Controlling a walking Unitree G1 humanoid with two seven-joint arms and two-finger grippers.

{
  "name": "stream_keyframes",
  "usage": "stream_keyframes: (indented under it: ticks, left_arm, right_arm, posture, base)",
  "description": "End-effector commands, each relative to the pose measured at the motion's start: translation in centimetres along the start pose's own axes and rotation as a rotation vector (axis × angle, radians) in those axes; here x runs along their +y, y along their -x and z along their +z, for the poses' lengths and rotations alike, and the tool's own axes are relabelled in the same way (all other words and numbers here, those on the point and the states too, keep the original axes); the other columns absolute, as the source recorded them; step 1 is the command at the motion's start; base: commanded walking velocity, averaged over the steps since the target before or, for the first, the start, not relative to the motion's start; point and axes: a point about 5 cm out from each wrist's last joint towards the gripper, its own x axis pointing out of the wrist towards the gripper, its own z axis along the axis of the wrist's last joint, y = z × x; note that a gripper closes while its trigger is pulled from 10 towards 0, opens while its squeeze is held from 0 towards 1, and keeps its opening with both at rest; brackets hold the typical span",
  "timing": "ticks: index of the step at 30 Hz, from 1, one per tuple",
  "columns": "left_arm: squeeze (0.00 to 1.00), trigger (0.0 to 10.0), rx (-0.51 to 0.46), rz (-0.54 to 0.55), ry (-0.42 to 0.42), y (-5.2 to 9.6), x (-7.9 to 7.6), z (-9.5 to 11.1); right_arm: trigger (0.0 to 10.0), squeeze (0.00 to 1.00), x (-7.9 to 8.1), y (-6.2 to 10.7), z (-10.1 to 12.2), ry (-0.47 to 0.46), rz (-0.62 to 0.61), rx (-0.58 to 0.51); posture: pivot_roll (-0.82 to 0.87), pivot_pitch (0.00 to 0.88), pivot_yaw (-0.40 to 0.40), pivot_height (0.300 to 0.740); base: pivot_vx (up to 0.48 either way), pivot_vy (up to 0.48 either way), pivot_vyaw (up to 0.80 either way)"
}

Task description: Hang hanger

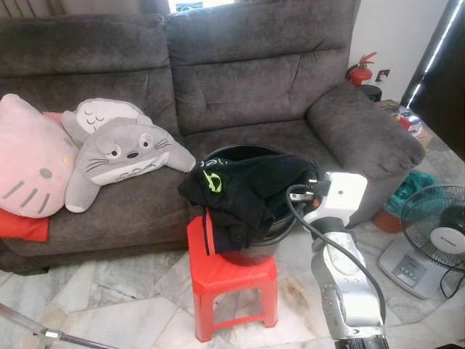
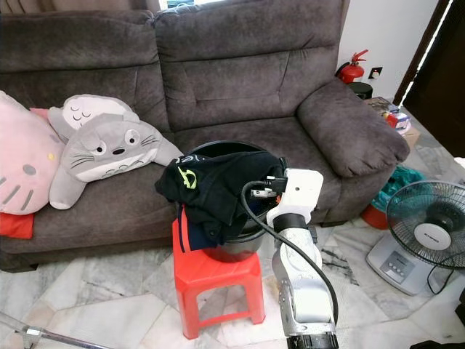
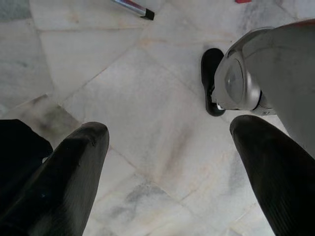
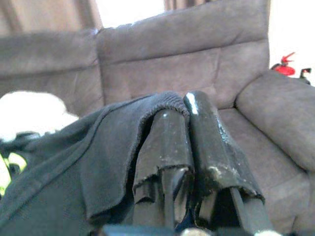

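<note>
Right claw (image 4: pixel 189 142) is pinched shut on a fold of the dark garment (image 1: pixel 251 185), its two black fingers (image 4: pixel 165 147) pressed together with cloth caught between them, as the right wrist view shows. In the head views the silver right arm (image 1: pixel 345 280) rises from the lower right of the frame to the edge of the black bucket (image 1: pixel 254 243), which stands on a red stool (image 1: pixel 232 287) at centre, in front of the grey sofa (image 1: pixel 254 80). The garment lies heaped over the bucket's mouth, the yellow-green hook of a hanger sticking out toward its left side.

Left claw (image 3: pixel 162 162) hangs idle, fingers wide apart, pointing down at the marble floor (image 3: pixel 123 98).

Only the hanger's hook can be made out; the cloth hides the rest of it. A thin metal bar (image 1: pixel 36 327) crosses the lower left corner of the frame, though I cannot tell what it belongs to.

The step in hand looks like drawing the garment out of the bucket. To do it well, the lift should go straight up and slowly, so the cloth trailing over the rim does not drag the bucket off the small stool. The pinch holds only a thin fold, so a jerk could let it slip. Once the garment hangs free, more of the hanger should show.
</note>
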Motion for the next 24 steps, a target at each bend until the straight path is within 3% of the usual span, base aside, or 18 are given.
stream_keyframes:
  ticks: [1,15,24]
  left_arm:
    - [0.0,10.0,0.005,0.019,-0.017,0.1,0.5,-0.3]
    - [0.0,10.0,0.003,0.006,-0.009,0.1,0.2,-0.4]
    - [0.0,10.0,0.006,0.002,-0.006,0.2,0.1,-0.5]
  right_arm:
    - [10.0,0.0,0.0,-0.5,0.1,-0.037,-0.012,0.014]
    - [10.0,0.0,1.5,-0.8,0.3,-0.015,0.061,-0.001]
    - [10.0,0.0,1.6,-1.0,0.3,-0.007,0.073,0.002]
  posture:
    - [-0.13,0.0,0.052,0.732]
    - [-0.13,0.0,0.051,0.732]
    - [-0.13,0.0,0.047,0.732]
  base:
    - [0.0,0.0,0.0]
    - [0.0,0.0,0.0]
    - [0.0,0.0,0.0]
